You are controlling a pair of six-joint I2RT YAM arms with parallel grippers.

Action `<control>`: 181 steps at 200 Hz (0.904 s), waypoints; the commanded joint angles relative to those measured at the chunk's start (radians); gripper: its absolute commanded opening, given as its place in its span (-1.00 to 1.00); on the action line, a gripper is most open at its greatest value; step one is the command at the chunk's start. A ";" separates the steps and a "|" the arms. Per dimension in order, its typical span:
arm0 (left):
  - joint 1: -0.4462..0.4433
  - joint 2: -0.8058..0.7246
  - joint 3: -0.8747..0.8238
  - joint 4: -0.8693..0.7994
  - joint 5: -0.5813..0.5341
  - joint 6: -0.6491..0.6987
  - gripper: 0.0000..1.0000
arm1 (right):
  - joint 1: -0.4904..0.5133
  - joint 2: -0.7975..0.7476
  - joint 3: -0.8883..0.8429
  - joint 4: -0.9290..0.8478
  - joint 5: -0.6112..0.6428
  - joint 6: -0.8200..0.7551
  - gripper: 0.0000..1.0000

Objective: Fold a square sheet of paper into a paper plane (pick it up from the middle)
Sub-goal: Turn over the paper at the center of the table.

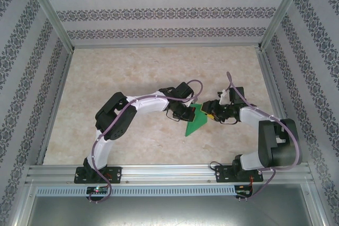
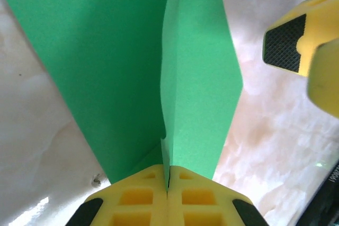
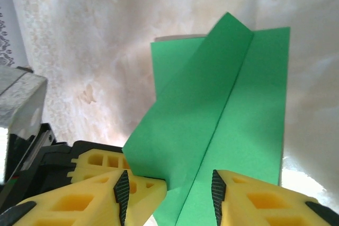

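Left pincer (image 2: 168,182): pressed together, pinching the thin bright green paper sheet (image 2: 132,67) at the near end of its centre crease. Two flaps open away from the pinch, one wide and one narrow.

Right pincer (image 3: 168,191): spread, with its dark-padded yellow fingers (image 3: 123,191) both off to one side of the sheet. I see no pad pressing on the paper.

The sheet sits mid-way across the pale marbled surface (image 1: 132,78), between the two arm tips. I cannot tell whether its far end rests down.

Risks, as I judge them:
- One small pinch carries the whole sheet, so a tug from the right side could swing it or slip it out.
- If the right jaws close off the crease line, they could catch a single flap and set a crooked fold, leaving uneven wings.
- The two pincers work very close together and could knock each other.

View differences:
- The left wrist camera shows the closed pinch on the crease, with one right finger pad standing apart from the paper.
- The right wrist camera shows the gap between its own jaws and the crease running the sheet's length.
- From overhead, both arms converge on a small green wedge, and the grip detail is too small to read.
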 commanded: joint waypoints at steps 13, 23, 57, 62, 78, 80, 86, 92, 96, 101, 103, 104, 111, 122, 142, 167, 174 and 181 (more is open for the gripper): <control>0.019 -0.090 0.017 0.025 0.058 -0.006 -0.93 | -0.035 -0.042 -0.018 0.006 -0.087 -0.027 0.01; 0.023 -0.100 0.018 0.023 0.060 -0.008 -0.93 | -0.045 -0.045 -0.020 0.013 -0.106 -0.023 0.03; 0.035 -0.136 0.031 0.029 0.065 -0.030 -0.92 | -0.070 -0.065 -0.042 0.079 -0.174 0.034 0.17; 0.035 -0.142 0.033 0.028 0.063 -0.032 -0.93 | -0.072 -0.070 -0.046 0.088 -0.180 0.045 0.17; 0.039 -0.159 0.042 0.032 0.050 -0.046 -0.93 | -0.073 -0.087 -0.057 0.125 -0.191 0.083 0.20; 0.040 -0.160 0.043 0.034 0.048 -0.049 -0.93 | -0.073 -0.090 -0.058 0.131 -0.192 0.088 0.20; 0.043 -0.167 0.043 0.042 0.042 -0.060 -0.92 | -0.073 -0.095 -0.063 0.150 -0.198 0.105 0.21; 0.046 -0.173 0.040 0.056 0.041 -0.072 -0.93 | -0.073 -0.100 -0.068 0.174 -0.206 0.129 0.22; 0.047 -0.181 0.038 0.062 0.037 -0.078 -0.93 | -0.073 -0.102 -0.069 0.185 -0.211 0.138 0.22; 0.049 -0.188 0.039 0.066 0.027 -0.087 -0.92 | -0.073 -0.106 -0.072 0.196 -0.216 0.153 0.22; 0.049 -0.192 0.038 0.067 0.022 -0.087 -0.92 | -0.073 -0.106 -0.071 0.199 -0.217 0.157 0.23; 0.049 -0.194 0.038 0.068 0.020 -0.089 -0.92 | -0.073 -0.106 -0.071 0.199 -0.218 0.158 0.23; 0.051 -0.207 0.037 0.074 0.006 -0.095 -0.92 | -0.075 -0.113 -0.070 0.199 -0.220 0.167 0.23; 0.056 -0.228 0.039 0.080 -0.012 -0.103 -0.92 | -0.079 -0.127 -0.072 0.199 -0.224 0.179 0.25; 0.065 -0.264 0.042 0.089 -0.036 -0.114 -0.92 | -0.085 -0.155 -0.079 0.202 -0.222 0.209 0.29; 0.072 -0.284 0.028 0.133 -0.013 -0.150 -0.91 | -0.089 -0.180 -0.097 0.294 -0.238 0.304 0.36; 0.072 -0.285 0.024 0.144 -0.008 -0.157 -0.92 | -0.089 -0.183 -0.101 0.332 -0.246 0.340 0.38; 0.073 -0.285 0.021 0.157 -0.003 -0.168 -0.92 | -0.090 -0.184 -0.100 0.357 -0.253 0.365 0.39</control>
